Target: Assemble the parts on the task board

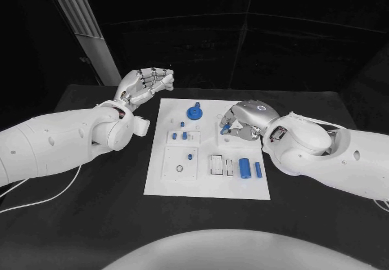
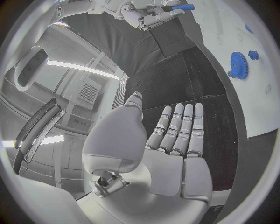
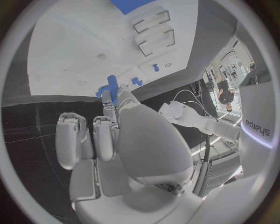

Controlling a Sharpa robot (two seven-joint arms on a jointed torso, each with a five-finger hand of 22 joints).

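Note:
The white task board (image 1: pixel 207 188) lies in the middle of the black table. My right hand (image 1: pixel 245 120) hovers over the board's far right part and pinches a blue peg (image 3: pixel 111 87) between its fingertips; the left wrist view shows this peg (image 2: pixel 182 7) too. My left hand (image 1: pixel 146 83) is raised off the board's far left corner with its fingers stretched out and nothing in it. On the board are a blue gear (image 1: pixel 194 111), some small blue pieces (image 1: pixel 183 135), a short peg (image 1: pixel 190 157) and two blue cylinders (image 1: pixel 244 166) near the right edge.
Two rectangular slots (image 1: pixel 216 164) and a small ring (image 1: pixel 178 168) mark the board's near half. A white cable (image 1: pixel 40 197) trails across the table on the left. A pale post (image 1: pixel 89 39) stands behind the table's far left corner.

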